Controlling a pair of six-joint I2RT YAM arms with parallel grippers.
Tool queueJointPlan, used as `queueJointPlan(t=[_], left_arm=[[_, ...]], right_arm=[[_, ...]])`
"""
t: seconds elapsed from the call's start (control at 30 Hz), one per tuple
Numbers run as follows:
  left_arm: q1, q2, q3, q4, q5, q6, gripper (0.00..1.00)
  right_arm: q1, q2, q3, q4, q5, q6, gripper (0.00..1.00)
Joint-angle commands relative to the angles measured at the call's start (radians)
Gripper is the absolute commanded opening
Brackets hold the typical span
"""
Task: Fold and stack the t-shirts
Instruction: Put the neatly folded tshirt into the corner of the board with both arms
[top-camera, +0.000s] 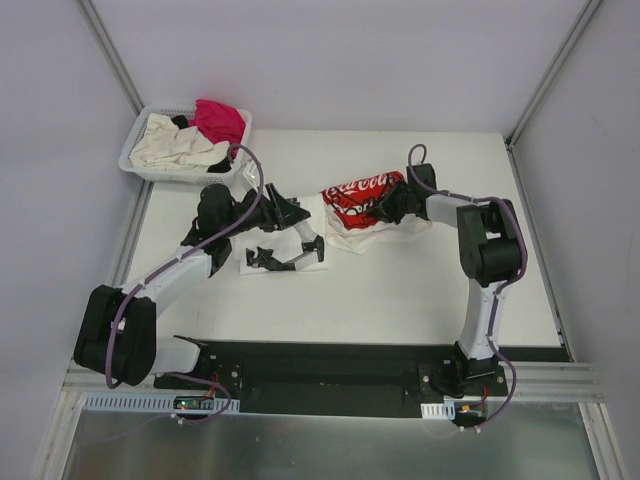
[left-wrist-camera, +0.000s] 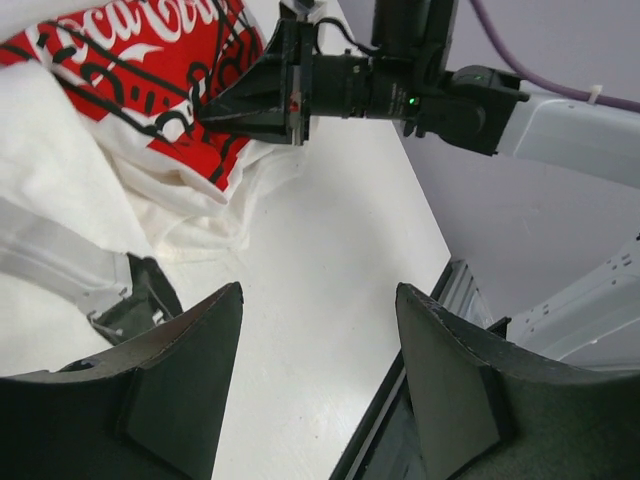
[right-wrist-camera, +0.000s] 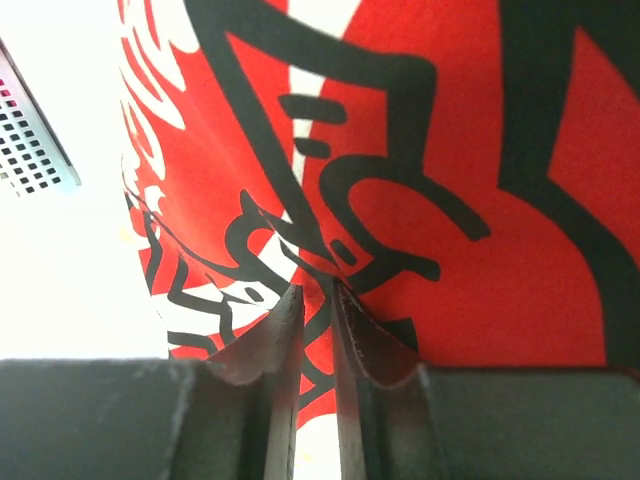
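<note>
The printed shirt (top-camera: 358, 200) lies bunched on the table (top-camera: 400, 290), about mid-width, toward the far side. The right gripper (right-wrist-camera: 315, 290) has its tips against the red print, jaws a slit apart; whether they pinch cloth I cannot tell. The left gripper (left-wrist-camera: 320, 300) is spread wide, empty, just left of the shirt. The basket (top-camera: 135, 160) at far left holds other shirts (top-camera: 190, 140).

Two robot arms, one left arm (top-camera: 165, 285) and one right arm (top-camera: 480, 300), share one table (top-camera: 400, 290) with one red-printed Coca-Cola t-shirt (top-camera: 362, 195) and one white slotted basket (top-camera: 160, 173) holding three bunched garments: one cream shirt (top-camera: 175, 145), one magenta shirt (top-camera: 220, 120), one black garment (top-camera: 181, 122).
</note>
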Motion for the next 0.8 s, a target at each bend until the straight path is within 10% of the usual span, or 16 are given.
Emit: queueJointPlan(t=[0.0,0.37,0.77], left_arm=[[-0.007,-0.078,-0.098,-0.002,-0.059,-0.01,0.61],[-0.096,-0.037,-0.312,0.179,-0.262,-0.076,0.62],[-0.099,0.351,-0.16,0.414,-0.185,-0.131,0.6]], right_arm=[[-0.011,-0.117,0.007,-0.045,-0.009,-0.03,0.21],[-0.011,-0.491,-0.199,-0.05,-0.004,-0.03,0.23],[-0.058,-0.749,-0.334,-0.141,0.005,-0.086,0.22]])
